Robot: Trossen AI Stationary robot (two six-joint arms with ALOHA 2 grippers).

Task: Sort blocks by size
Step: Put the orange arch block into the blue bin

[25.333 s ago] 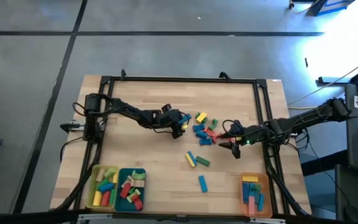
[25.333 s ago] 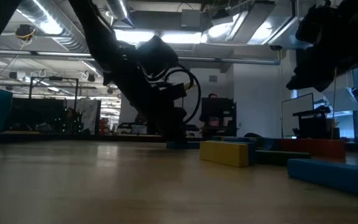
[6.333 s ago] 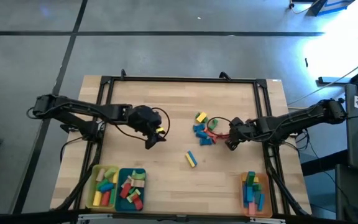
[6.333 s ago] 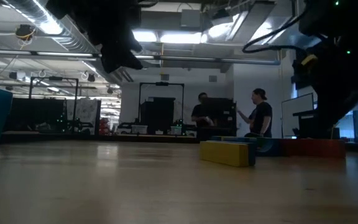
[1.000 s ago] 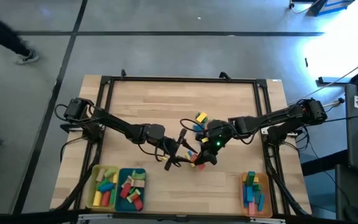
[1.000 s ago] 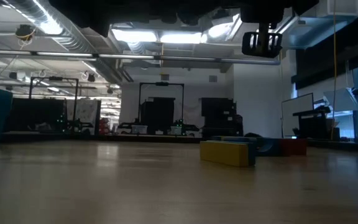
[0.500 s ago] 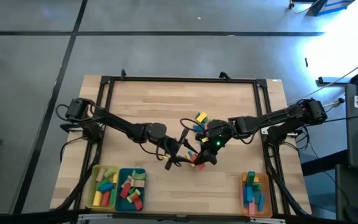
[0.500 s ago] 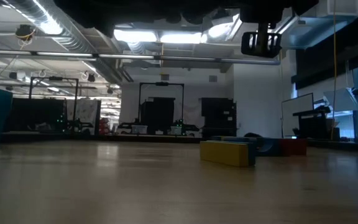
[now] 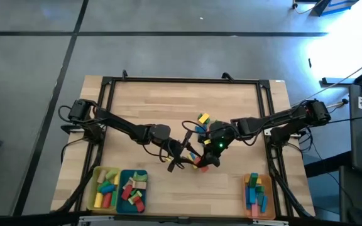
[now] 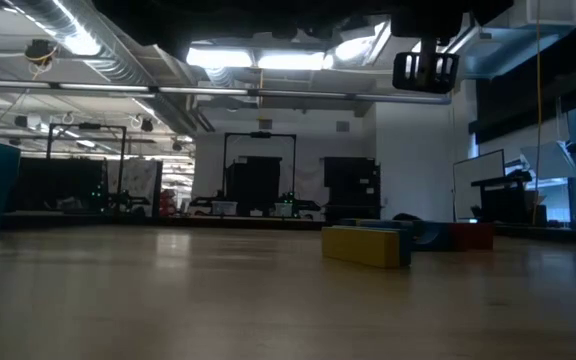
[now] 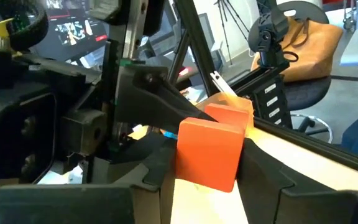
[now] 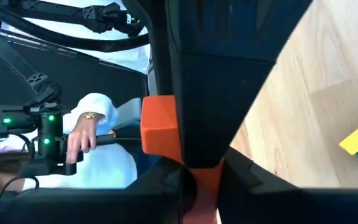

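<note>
Left wrist view: orange-red block (image 11: 211, 148) passing mid-air, pinched by right gripper (image 9: 201, 164); left gripper (image 9: 182, 159) jaws closing around it. Release only once seated.

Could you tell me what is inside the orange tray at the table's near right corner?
The orange tray holds several blocks, mostly blue with yellow, green and pink, stacked close. Anything beneath them is covered.

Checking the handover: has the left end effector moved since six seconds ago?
Yes. In the high view the left end effector has moved rightward and nearer the teal tray, meeting the right end effector.
</note>
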